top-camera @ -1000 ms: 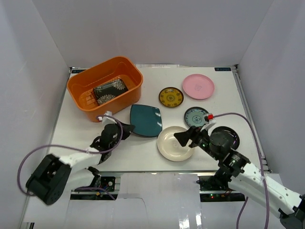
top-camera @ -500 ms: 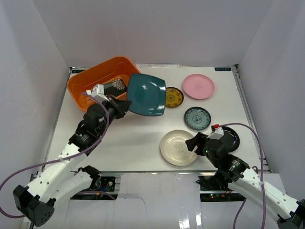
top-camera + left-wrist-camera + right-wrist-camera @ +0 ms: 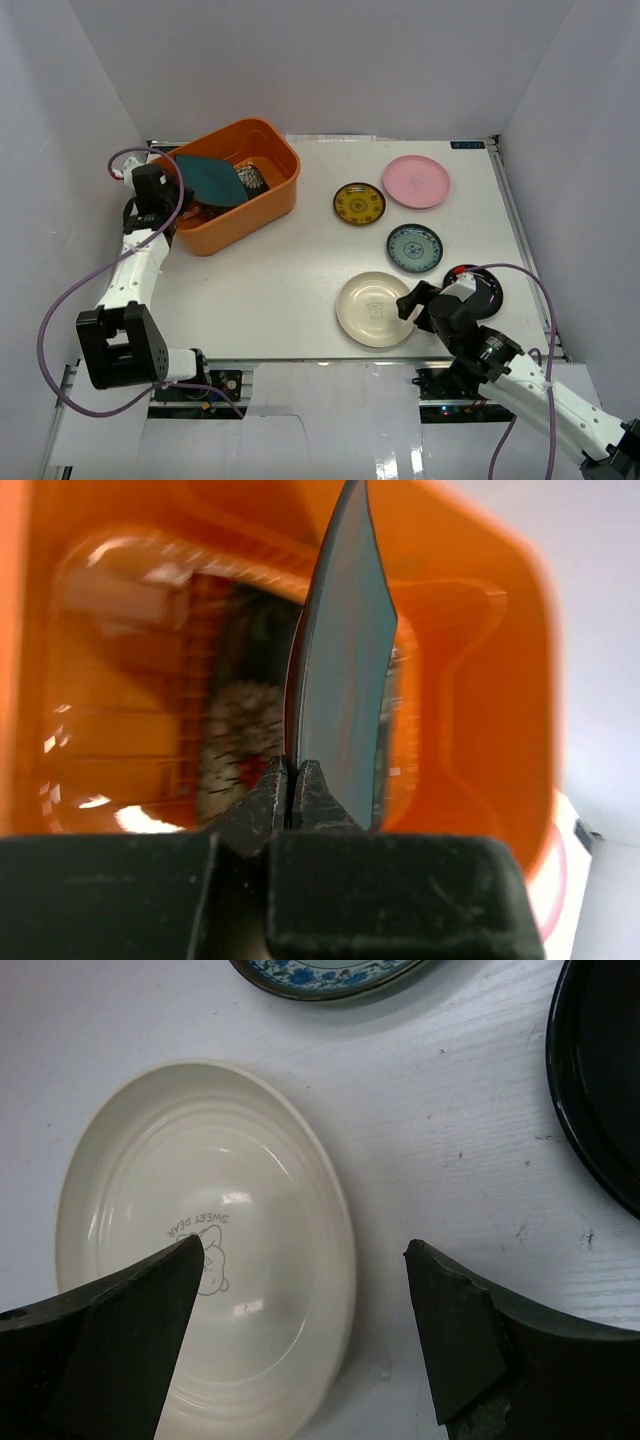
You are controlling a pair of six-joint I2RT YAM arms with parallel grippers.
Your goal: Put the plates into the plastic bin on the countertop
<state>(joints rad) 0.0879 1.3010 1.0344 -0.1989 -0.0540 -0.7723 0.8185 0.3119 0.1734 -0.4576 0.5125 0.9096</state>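
White tabletop (image 3: 280, 285), orange bin (image 3: 250, 212). In the bin, left gripper (image 3: 295, 777) pinches teal plate (image 3: 212, 178) on edge over black floral plate (image 3: 253, 178); dropped so, it could chip. Well right of bin, right gripper (image 3: 305, 1255) gapes over cream plate (image 3: 170, 1290).

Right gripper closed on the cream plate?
No, the right gripper stands wide open, one finger over the cream plate and the other beyond its rim.
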